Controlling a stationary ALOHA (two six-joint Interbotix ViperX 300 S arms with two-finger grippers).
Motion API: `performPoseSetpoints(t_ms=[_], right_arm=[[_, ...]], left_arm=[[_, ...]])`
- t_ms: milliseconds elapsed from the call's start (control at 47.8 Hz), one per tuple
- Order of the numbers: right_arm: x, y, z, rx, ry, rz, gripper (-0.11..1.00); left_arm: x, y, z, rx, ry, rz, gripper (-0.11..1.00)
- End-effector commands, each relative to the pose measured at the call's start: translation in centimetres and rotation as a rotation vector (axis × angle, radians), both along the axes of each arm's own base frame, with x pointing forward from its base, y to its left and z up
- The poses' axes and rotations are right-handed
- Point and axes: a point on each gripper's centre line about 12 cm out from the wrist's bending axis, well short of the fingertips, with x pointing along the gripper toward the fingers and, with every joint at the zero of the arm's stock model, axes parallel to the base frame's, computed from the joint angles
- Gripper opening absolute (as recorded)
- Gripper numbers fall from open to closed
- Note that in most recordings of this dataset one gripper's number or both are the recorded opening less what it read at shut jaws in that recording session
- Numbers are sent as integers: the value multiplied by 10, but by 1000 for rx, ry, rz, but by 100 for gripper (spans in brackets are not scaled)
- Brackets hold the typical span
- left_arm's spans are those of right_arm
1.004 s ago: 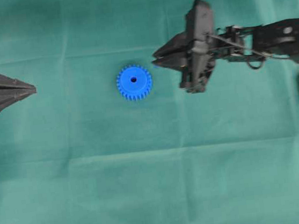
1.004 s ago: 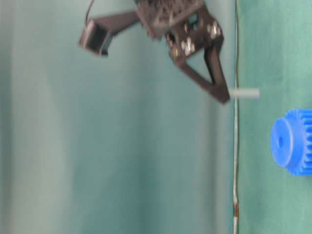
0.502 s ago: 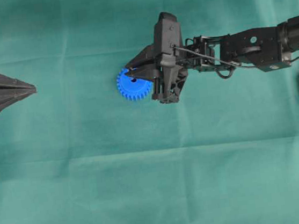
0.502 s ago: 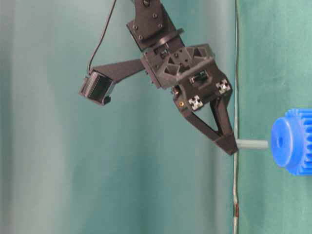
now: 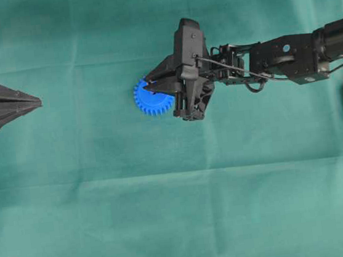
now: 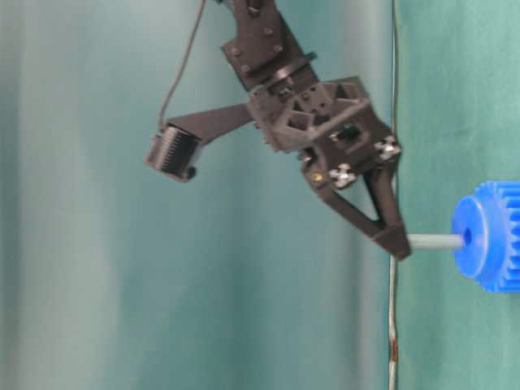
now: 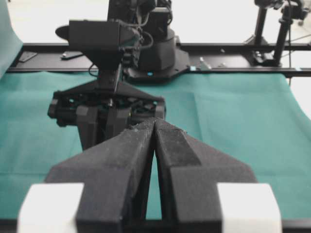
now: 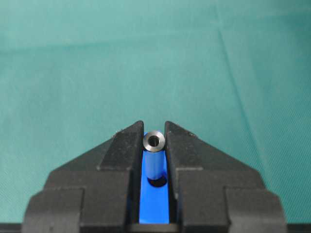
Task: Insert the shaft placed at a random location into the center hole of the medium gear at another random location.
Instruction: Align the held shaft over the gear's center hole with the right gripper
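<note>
Green cloth covers your whole work surface, creased in faint lines, with a black rail and stands at the far edge in the left wrist view.

Item one: the medium gear, bright blue and toothed, lies flat on the cloth left of centre in the overhead view, partly covered by your right claw. In the table-level view, which is turned on its side, the medium gear shows its raised hub toward the claw.

Item two: the shaft, a thin grey pin, is pinched between your right fingertips and stands square to the gear's face. Its free end touches the hub at the center hole; how deep it sits you cannot tell. From the right wrist camera you see the shaft end-on, its shiny ring-shaped top level with the fingertips, blue gear behind it.

Item three: your right gripper is narrowed on the shaft, reaching in from the right, directly over the gear.

Item four: your left gripper rests at the left edge, well apart from the gear, its fingers pressed together, holding nothing.
</note>
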Motion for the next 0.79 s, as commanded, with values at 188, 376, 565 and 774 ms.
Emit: performPoseSetpoints(t_ms=[188,376,565,774], right_arm=[[7,0,4,10,-31,-8,13],[7,-1,4,10,-32,-9,13],[3,-5,14,4,-48,-18,13],[-2,-6,26,-6,-78,-16,13]], left_arm=[[2,1,11,0,-28,2,0],[2,1,11,0,-29,2,0],[2,1,11,-2,-28,2,0],[2,1,11,0,-28,2,0]])
